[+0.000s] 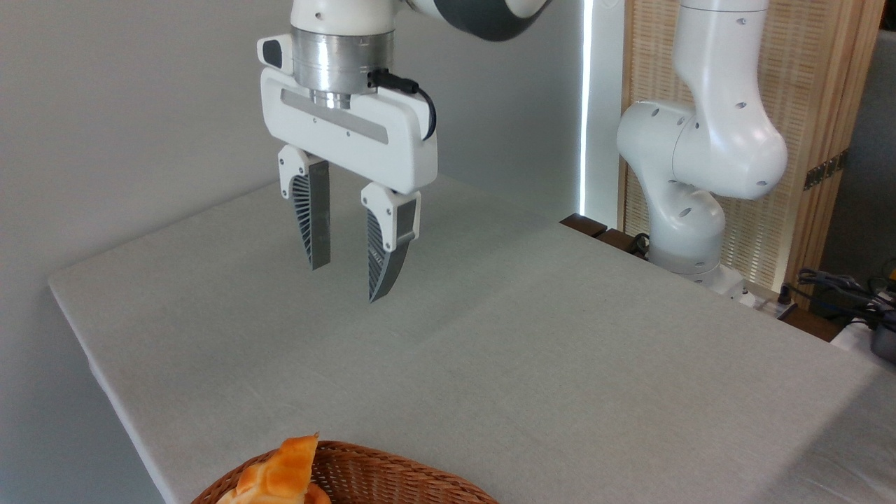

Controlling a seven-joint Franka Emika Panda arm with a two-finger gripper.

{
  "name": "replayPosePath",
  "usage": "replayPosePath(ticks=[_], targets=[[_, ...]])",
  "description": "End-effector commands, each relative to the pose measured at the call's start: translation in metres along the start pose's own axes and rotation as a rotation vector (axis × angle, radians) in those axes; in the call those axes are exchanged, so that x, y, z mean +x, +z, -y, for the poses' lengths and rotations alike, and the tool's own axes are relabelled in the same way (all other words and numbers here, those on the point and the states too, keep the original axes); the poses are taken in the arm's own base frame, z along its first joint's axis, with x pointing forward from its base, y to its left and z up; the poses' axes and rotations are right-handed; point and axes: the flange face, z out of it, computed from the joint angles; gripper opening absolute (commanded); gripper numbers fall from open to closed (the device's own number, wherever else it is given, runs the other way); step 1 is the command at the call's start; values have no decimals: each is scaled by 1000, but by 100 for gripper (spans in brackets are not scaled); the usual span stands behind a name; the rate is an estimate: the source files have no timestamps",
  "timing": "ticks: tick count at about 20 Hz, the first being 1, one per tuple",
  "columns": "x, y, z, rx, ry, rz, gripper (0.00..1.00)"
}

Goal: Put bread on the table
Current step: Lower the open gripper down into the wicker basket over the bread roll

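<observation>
The bread (278,474), a glossy golden-orange braided loaf, leans in a brown wicker basket (371,474) at the bottom edge of the picture, one pointed end sticking up above the rim. Its lower part is cut off by the frame. My gripper (348,283) hangs open well above the pale grey table (532,350), over its far-left part, with nothing between its ribbed grey fingers (381,255). It is far from the bread, higher and farther back.
The arm's white base (689,210) stands at the table's far right edge. Cables and a dark device (857,297) lie at the right. A grey wall runs behind, and the table's left edge (91,343) drops off.
</observation>
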Motion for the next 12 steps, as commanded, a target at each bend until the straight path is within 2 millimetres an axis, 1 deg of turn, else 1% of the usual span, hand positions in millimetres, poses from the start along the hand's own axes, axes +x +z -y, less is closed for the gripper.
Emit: replayPosePath(ticks=[1,2,4,6,11,12], targets=[[5,25,28,15,-12,-34,100],[4,29,32,16,-16,-34,100],[3,41,52,44,-45,-60,100],[5,49,65,75,-60,-92,100],[18,55,83,178,-66,-212,100],[18,61,87,193,-66,-217,100]])
